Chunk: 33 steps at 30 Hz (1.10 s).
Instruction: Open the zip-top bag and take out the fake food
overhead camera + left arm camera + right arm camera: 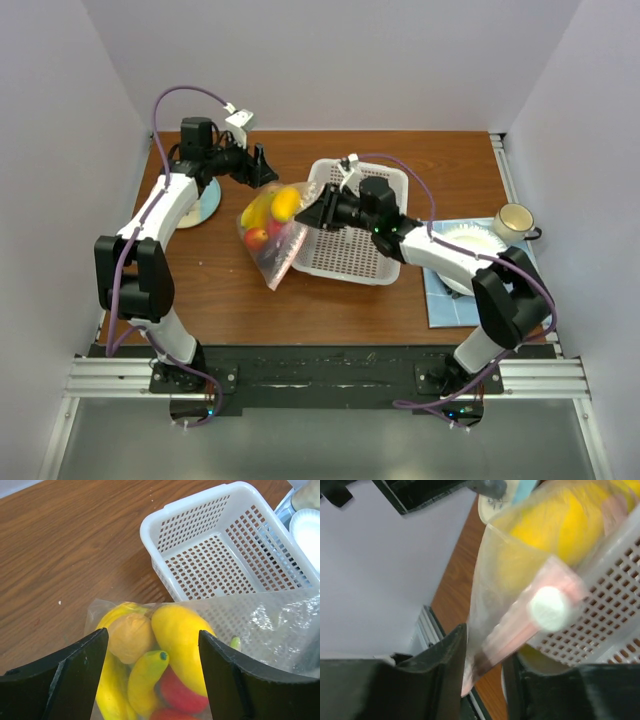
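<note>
The zip-top bag [270, 245] is held up above the wooden table, near the left rim of the white basket [355, 250]. The fake food [284, 203] shows through the clear plastic: yellow bananas [145, 675], a big yellow piece [180, 630], a tan one and red ones [180, 695]. My left gripper [262, 170] hangs open just above the bag's far end, its fingers [80, 670] on either side of the fruit and apart from it [152, 635]. My right gripper [308, 215] is narrowed on the bag's pink zipper strip [530, 615], with the edge pinched between its jaws [485, 647].
The basket [225, 555] stands empty right of the bag. A blue-rimmed plate [205, 200] sits under the left arm. At the right are a white plate [475, 240] on a blue cloth [445, 300] and a cup [513, 222]. White walls enclose the table.
</note>
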Each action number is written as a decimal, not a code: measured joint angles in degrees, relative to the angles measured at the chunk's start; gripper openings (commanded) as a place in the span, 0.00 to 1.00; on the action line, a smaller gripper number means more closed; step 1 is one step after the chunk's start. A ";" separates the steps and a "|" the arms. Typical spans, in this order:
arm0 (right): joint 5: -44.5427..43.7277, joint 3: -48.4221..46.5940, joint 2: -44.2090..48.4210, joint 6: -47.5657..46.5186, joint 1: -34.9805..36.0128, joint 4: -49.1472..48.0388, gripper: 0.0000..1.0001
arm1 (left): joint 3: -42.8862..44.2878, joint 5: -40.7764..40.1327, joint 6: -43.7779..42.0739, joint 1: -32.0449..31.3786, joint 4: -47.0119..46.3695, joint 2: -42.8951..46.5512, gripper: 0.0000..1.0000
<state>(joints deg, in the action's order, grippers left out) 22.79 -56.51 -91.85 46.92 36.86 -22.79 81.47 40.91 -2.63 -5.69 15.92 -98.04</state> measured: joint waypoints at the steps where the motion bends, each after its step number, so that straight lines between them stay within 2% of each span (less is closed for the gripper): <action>1: -0.52 -2.69 -0.07 -1.42 0.02 2.84 0.11 | 0.13 -0.11 0.02 0.04 0.09 -0.02 0.78; 4: -2.62 -15.26 -2.19 -6.99 0.02 12.17 0.00 | 2.56 0.96 1.18 1.20 0.33 -1.03 0.85; 5: -3.48 -20.68 -3.82 -8.94 0.02 15.21 0.00 | 3.87 2.01 2.12 2.21 0.13 -1.64 0.87; 6: -4.17 -29.03 -6.36 -11.34 0.04 20.70 0.00 | 5.73 3.56 4.04 3.67 -0.44 -2.60 0.97; 7: -4.68 -32.94 -7.91 -12.70 0.07 22.62 0.00 | 7.67 5.29 6.40 5.62 -1.36 -3.67 1.00; 9: -5.44 -50.05 -15.39 -16.11 0.09 31.41 0.00 | 11.04 9.57 11.56 10.58 -4.92 -5.86 1.00; 12: -5.66 -80.87 -31.30 -19.52 0.15 42.49 0.00 | 12.15 15.21 19.30 18.45 -10.82 -7.23 1.00; 13: -5.33 -89.42 -36.09 -20.11 0.15 45.13 0.00 | 11.87 16.70 21.27 20.70 -12.59 -7.30 1.00; 14: -5.14 -94.12 -38.95 -20.44 0.15 46.66 0.00 | 11.13 18.25 22.64 22.64 -14.49 -7.17 1.00; 15: -4.68 -95.08 -40.13 -20.68 0.15 47.32 0.00 | 10.19 19.69 23.82 24.20 -16.26 -6.82 1.00; 17: -3.52 -91.01 -39.43 -21.14 0.17 48.00 0.00 | 7.15 22.82 26.08 26.40 -19.52 -5.51 1.00; 18: -2.93 -86.79 -38.36 -22.64 0.31 48.59 0.00 | 5.20 25.09 27.41 27.19 -21.35 -4.57 1.00; 21: -4.66 -82.40 -37.97 -29.46 1.57 54.16 0.00 | 1.40 30.12 30.36 28.15 -26.10 -2.40 1.00; 25: -14.86 -80.52 -37.05 -44.09 8.70 61.79 0.00 | -1.77 34.88 33.20 28.30 -32.04 -0.46 1.00; 28: -17.51 -77.46 -34.64 -50.42 14.49 63.08 0.00 | -4.61 36.81 37.31 28.30 -38.56 0.24 1.00; 31: -17.05 -69.07 -28.33 -54.58 18.43 61.66 0.00 | -9.57 38.49 48.13 28.30 -53.09 0.52 1.00; 33: -16.74 -64.11 -23.30 -56.17 18.64 60.76 0.00 | -11.93 40.06 60.63 28.22 -66.16 -0.26 1.00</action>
<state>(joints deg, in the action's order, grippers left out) 6.04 -120.62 -115.15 -9.26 55.51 37.98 69.54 80.97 58.00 22.52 -50.24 -98.30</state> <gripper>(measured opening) 0.019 0.997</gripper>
